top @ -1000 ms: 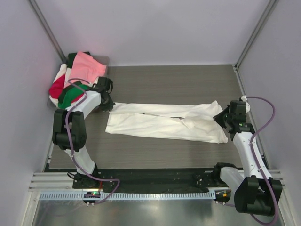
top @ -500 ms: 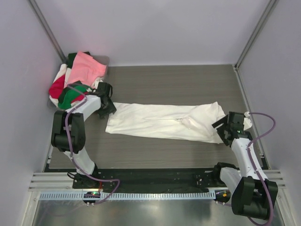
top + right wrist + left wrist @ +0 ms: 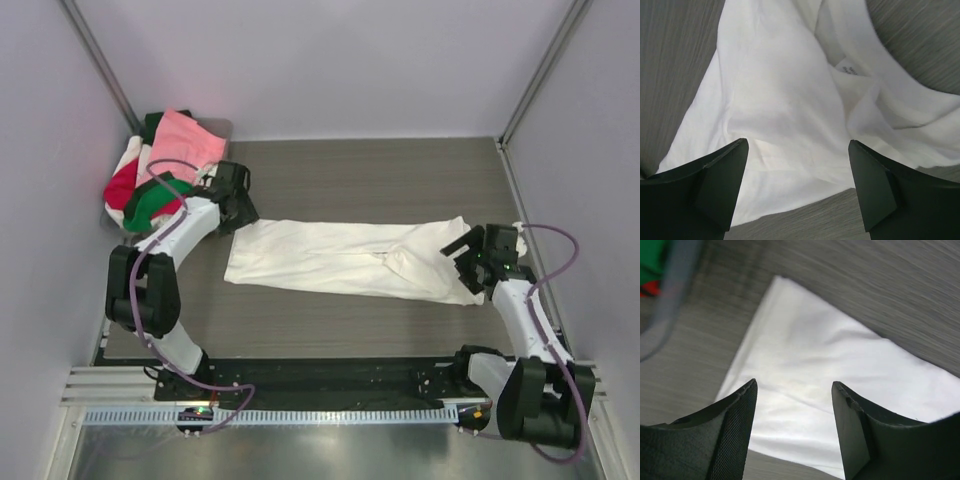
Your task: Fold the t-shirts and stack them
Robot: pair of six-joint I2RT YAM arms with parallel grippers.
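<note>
the white t-shirt [image 3: 345,260] lies as a long folded strip across the middle of the frame on the table [image 3: 380,170]. the left gripper [image 3: 241,211] is at its left end, jaws apart, holding nothing; the right gripper [image 3: 463,256] is at its right end, jaws spread, empty. a pile of coloured t-shirts [image 3: 165,165] sits upper left

Dark wood-grain table [image 3: 380,170], enclosed by pale walls [image 3: 330,60] with metal corner posts [image 3: 545,65]. A shallow grey tray [image 3: 224,128] occupies the far left corner. A slotted rail [image 3: 330,415] runs along the near edge.
</note>
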